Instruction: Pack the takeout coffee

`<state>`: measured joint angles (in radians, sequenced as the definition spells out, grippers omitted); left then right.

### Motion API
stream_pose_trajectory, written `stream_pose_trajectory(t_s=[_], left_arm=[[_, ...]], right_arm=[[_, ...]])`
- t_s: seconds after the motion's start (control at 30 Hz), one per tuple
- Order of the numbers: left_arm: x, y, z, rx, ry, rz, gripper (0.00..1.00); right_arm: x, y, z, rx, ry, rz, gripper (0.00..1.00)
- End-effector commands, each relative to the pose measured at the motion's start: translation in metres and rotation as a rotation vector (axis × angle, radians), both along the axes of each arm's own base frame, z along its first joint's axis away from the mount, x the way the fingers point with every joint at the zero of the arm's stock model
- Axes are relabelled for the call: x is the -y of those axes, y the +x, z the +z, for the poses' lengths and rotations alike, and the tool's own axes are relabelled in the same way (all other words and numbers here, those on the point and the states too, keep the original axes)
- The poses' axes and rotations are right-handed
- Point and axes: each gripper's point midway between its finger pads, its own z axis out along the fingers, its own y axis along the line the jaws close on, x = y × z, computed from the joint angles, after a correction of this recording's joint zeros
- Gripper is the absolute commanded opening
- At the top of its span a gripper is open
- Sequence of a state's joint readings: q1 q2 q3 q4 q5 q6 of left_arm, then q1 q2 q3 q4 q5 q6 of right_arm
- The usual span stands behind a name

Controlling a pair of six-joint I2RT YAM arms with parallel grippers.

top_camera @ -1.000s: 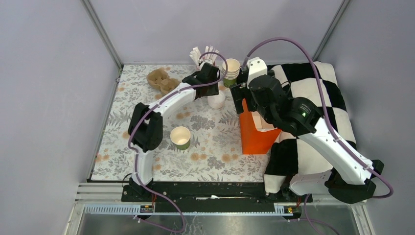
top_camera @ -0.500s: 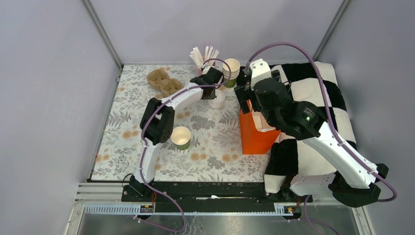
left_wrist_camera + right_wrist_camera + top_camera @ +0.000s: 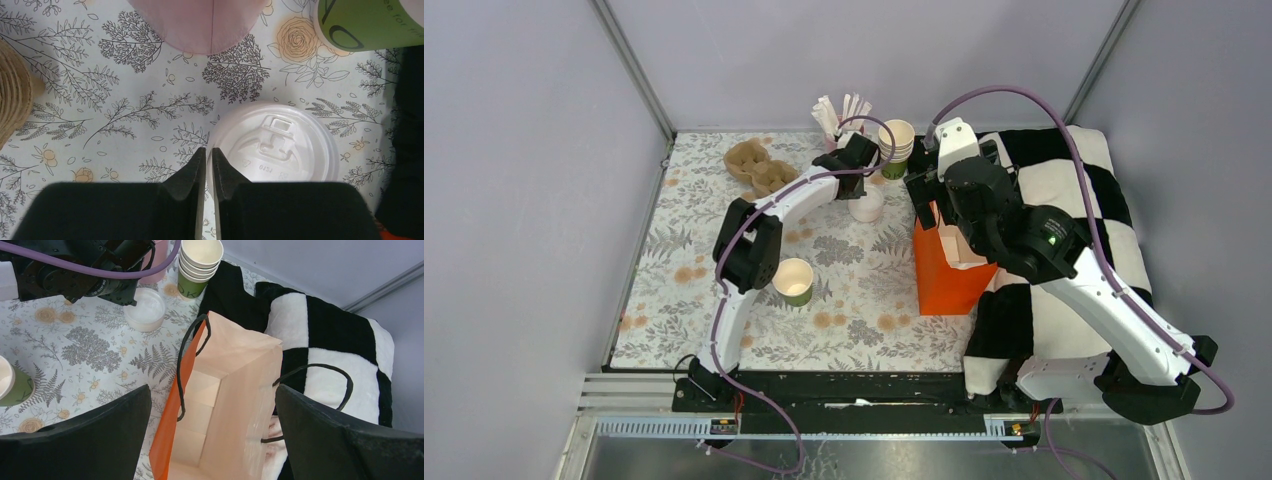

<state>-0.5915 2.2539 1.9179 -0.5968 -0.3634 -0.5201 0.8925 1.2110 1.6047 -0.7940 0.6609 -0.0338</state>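
Compared with a second ago, the left arm is seen reaching lower over the floral tablecloth point(image 3: 854, 320), its elbow shifted toward the centre. The left gripper point(image 3: 209, 152) is now set at the white lid point(image 3: 277, 142), which lies flat on the cloth near the back of the table. The jaws, wider before, are drawn almost together, and the lid's left rim is caught in the slit between them. The right arm is moved slightly to the right. The right gripper point(image 3: 212, 395) is held spread wide above the open mouth of the orange bag point(image 3: 944, 270), grasping nothing. The green paper cup point(image 3: 793, 281) is found unmoved, upright and open, well apart from the lid and just beside the left arm's elbow.

From above, the fingers of the left gripper are hidden beneath its wrist, and part of the lid is covered by the gripper. In the left wrist view the pink cup point(image 3: 205, 25) and the base of the cup stack point(image 3: 360, 22) are cut by the top edge, and the brown cardboard carrier point(image 3: 12, 105) by the left edge. In the right wrist view the green paper cup is cut off at the left edge. The checkered cloth point(image 3: 1074, 190) is partly covered by the right arm.
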Motion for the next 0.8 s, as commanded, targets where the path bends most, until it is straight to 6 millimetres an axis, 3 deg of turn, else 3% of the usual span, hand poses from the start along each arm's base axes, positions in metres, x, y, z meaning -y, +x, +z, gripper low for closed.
stream_pose_trajectory(t_s=[0.0, 0.37, 0.5, 0.77], left_arm=[[0.008, 0.013, 0.019, 0.048, -0.031, -0.008, 0.11], [0.009, 0.013, 0.015, 0.037, -0.029, -0.017, 0.09], [0.009, 0.012, 0.016, 0.035, -0.029, -0.017, 0.03], [0.012, 0.014, 0.058, 0.087, -0.081, -0.008, 0.0]], right_arm=[[-0.001, 0.005, 0.007, 0.025, 0.027, -0.003, 1.0], [0.001, 0.004, 0.008, 0.026, 0.039, -0.01, 1.0], [0.001, 0.004, 0.008, 0.025, 0.043, -0.007, 1.0], [0.001, 0.003, 0.011, 0.032, 0.055, -0.007, 1.0]])
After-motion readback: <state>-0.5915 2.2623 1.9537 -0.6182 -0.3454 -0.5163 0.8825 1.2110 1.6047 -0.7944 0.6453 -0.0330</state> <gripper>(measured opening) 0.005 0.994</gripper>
